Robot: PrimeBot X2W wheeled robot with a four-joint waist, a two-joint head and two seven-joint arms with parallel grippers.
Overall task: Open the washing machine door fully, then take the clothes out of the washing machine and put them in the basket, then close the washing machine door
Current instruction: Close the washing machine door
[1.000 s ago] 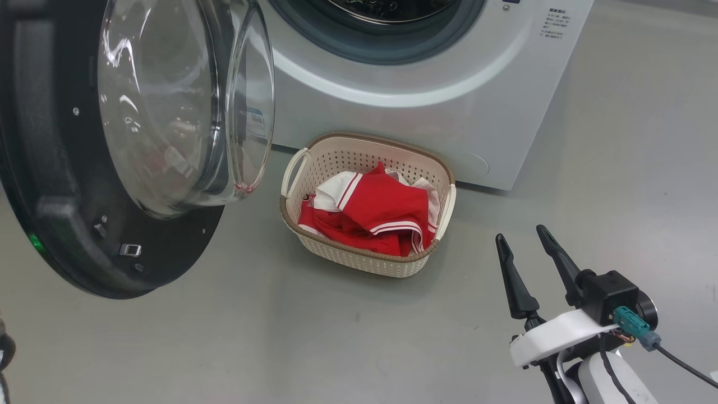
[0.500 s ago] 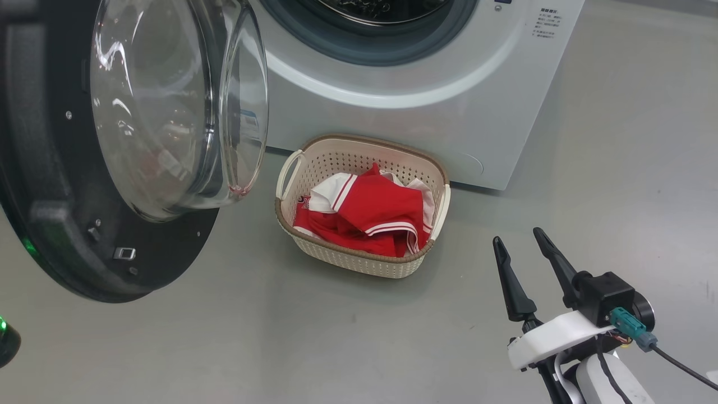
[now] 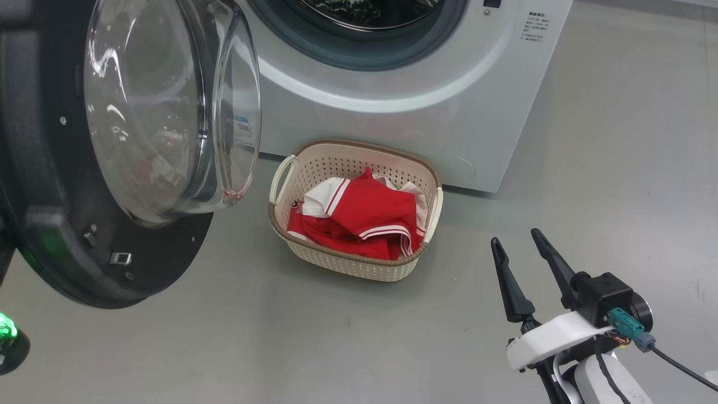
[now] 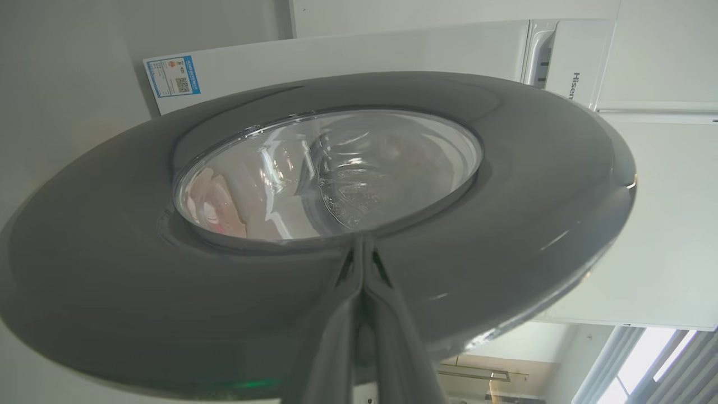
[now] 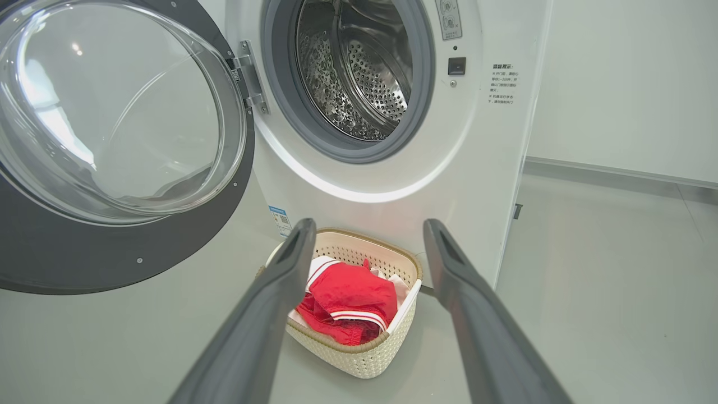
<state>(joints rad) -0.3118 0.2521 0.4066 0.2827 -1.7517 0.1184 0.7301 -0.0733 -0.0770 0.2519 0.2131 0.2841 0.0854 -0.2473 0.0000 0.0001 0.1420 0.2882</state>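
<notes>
The washing machine door (image 3: 33, 140) hangs wide open, swung out left of the washing machine (image 3: 392, 123), whose steel drum (image 5: 359, 78) shows bare. The basket (image 3: 359, 268) sits on the floor (image 3: 280, 348) just before the machine's lower front edge, the red and white clothes (image 3: 370, 216) heaped inside. The left jaws are pressed shut on nothing, tips at the door's dark outer rim. The right jaws stand wide and empty above the floor, aimed at the basket

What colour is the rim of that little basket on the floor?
The basket rim is brown over cream sides, clearest in the head view.
</notes>
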